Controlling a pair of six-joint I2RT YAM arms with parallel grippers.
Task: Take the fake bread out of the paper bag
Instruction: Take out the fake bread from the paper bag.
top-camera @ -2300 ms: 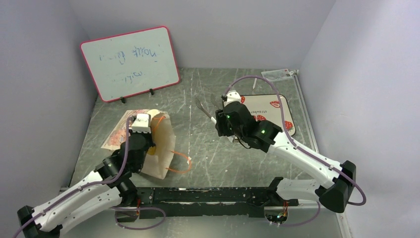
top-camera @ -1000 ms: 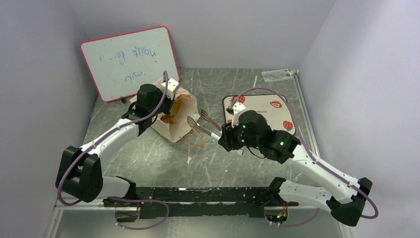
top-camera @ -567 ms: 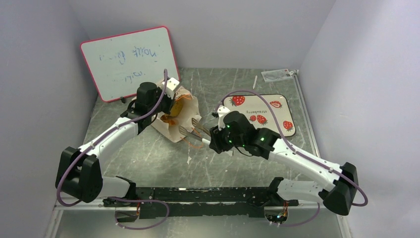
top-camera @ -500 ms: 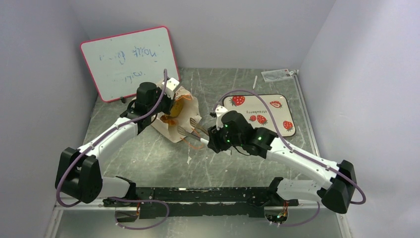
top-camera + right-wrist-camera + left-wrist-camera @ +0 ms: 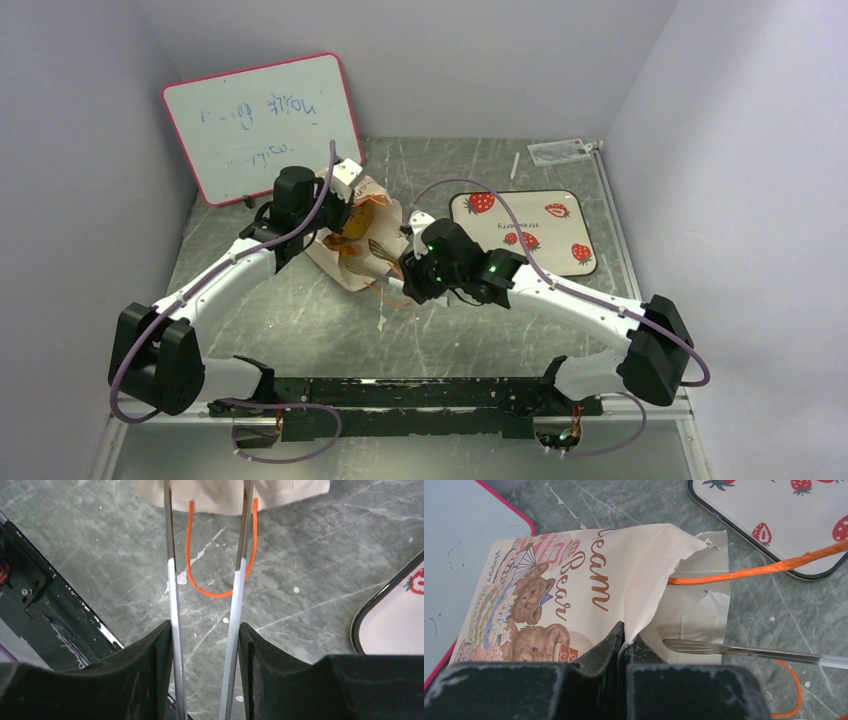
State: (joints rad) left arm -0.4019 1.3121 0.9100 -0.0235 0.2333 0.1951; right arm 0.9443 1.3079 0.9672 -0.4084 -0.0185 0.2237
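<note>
Only the top view caught the fake bread [image 5: 352, 222]: an orange-brown lump inside the paper bag's [image 5: 338, 262] open mouth, too small to tell which piece. The bag sat on the tabletop [image 5: 480, 335], at 9 o'clock from the strawberry tray [image 5: 520, 225]. The left wrist view showed the left end effector [image 5: 625, 641] clamped on the bag's torn rim, beside its bear print. The right wrist view showed the right end effector [image 5: 205, 630] gripping tongs [image 5: 171, 580], their tips at the bag's mouth.
</note>
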